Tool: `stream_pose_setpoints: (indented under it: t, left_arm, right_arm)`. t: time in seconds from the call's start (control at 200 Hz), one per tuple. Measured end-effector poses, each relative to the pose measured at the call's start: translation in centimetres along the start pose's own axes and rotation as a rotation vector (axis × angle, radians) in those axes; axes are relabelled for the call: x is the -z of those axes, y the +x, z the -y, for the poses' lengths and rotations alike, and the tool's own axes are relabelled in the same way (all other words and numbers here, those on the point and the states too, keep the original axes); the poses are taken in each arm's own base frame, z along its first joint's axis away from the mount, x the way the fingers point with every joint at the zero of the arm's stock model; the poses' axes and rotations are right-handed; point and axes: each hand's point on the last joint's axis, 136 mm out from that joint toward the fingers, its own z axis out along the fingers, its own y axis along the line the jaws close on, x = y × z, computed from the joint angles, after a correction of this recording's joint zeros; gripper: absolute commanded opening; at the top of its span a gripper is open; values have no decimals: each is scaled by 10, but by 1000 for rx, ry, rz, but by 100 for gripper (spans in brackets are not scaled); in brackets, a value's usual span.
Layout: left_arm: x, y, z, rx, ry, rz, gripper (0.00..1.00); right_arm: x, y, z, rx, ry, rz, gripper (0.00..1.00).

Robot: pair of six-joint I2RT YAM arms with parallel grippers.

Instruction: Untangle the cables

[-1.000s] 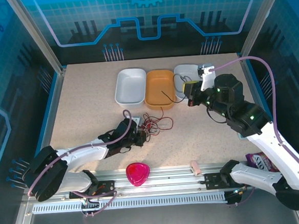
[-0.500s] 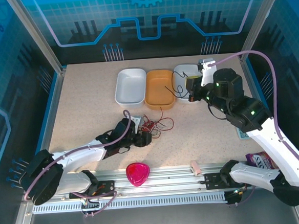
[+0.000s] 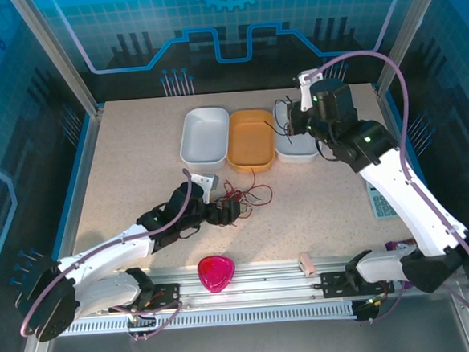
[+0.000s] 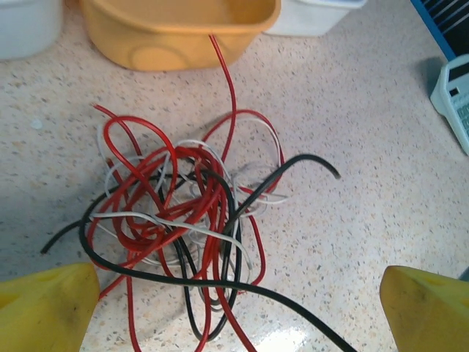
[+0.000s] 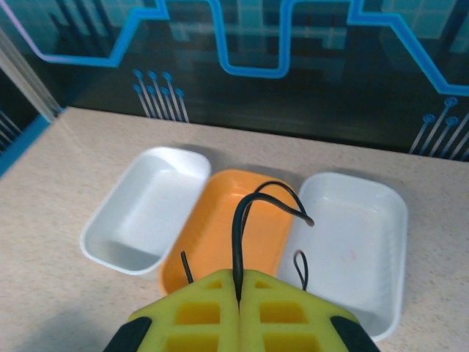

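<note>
**A:** Top external: where is the tangle?
**B:** The cables lie at six o'clock from the orange tray, with the left gripper at their nine o'clock.
**A:** Left wrist?
**B:** Its fingers are spread wide apart, and the heap sits at twelve o'clock.
**A:** Right wrist?
**B:** The right gripper is pinched on a black cable, which curls up toward twelve o'clock.

Tangled red, black, whitish cables
</note>
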Motion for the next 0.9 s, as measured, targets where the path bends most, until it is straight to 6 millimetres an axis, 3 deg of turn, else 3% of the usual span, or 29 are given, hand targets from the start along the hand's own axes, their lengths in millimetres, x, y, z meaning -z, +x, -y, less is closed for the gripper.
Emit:
stream_pose_setpoints:
  t: [0.17, 0.485, 0.675, 0.901]
  left_arm:
    - [8, -15, -10, 32, -66, 66, 99]
    - [19, -35, -29, 113, -148, 166, 99]
    - [20, -38, -33, 132, -159, 176, 99]
    - [20, -43, -34, 138, -161, 202, 99]
  right_arm:
    - [-41, 16, 21, 21, 70, -80, 0]
    - [-92, 28, 70, -9, 175, -133, 0]
    - [-134, 59, 98, -28, 209, -230, 0]
    - [-176, 101, 108, -16, 215, -360, 0]
